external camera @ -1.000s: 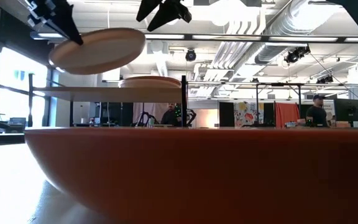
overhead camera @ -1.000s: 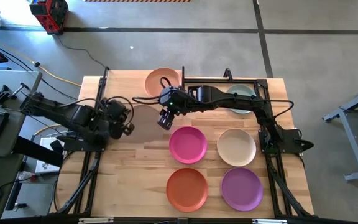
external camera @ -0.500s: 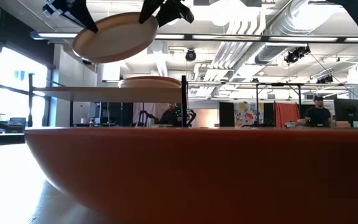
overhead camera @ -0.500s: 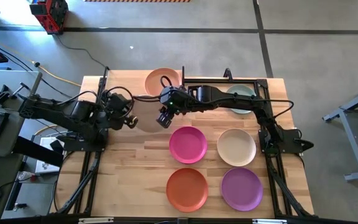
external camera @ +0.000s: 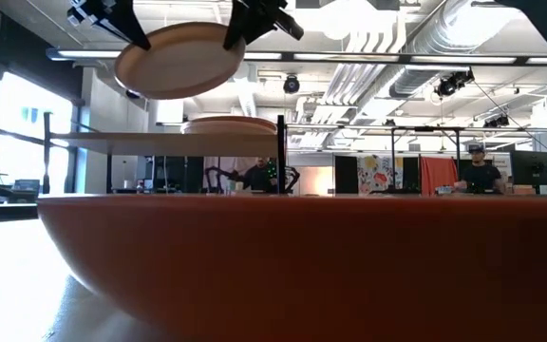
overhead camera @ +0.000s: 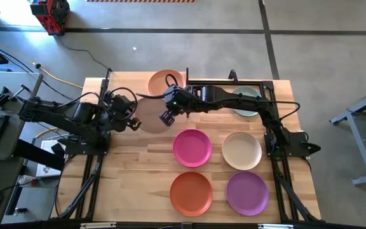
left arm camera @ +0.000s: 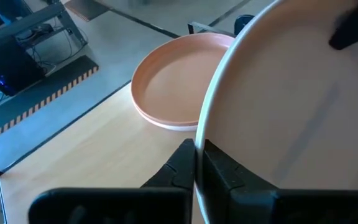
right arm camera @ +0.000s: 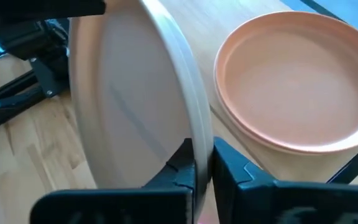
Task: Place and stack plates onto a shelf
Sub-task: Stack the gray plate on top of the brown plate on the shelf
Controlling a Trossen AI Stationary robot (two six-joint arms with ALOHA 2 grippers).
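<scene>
Mid-handover: beige-grey plate (overhead camera: 150, 117) pinched by both left tool (overhead camera: 134, 123) and right tool (overhead camera: 168, 116); peach plate (overhead camera: 165, 81) shelved; five plates waiting.

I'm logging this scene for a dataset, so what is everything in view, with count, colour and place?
Held round matte plate: one, beige-grey, lifted off the table, pinched at opposite rims by both grippers.
Peach plate: one, on the light-wood shelf, far-left side.
Pale green plate: one, far right, partly under the right arm.
Magenta plate; cream plate: middle row of the slatted wooden table.
Orange plate; purple plate: near row.
Left gripper: shut on the held plate's left rim.
Right gripper: shut on its right rim.
</scene>
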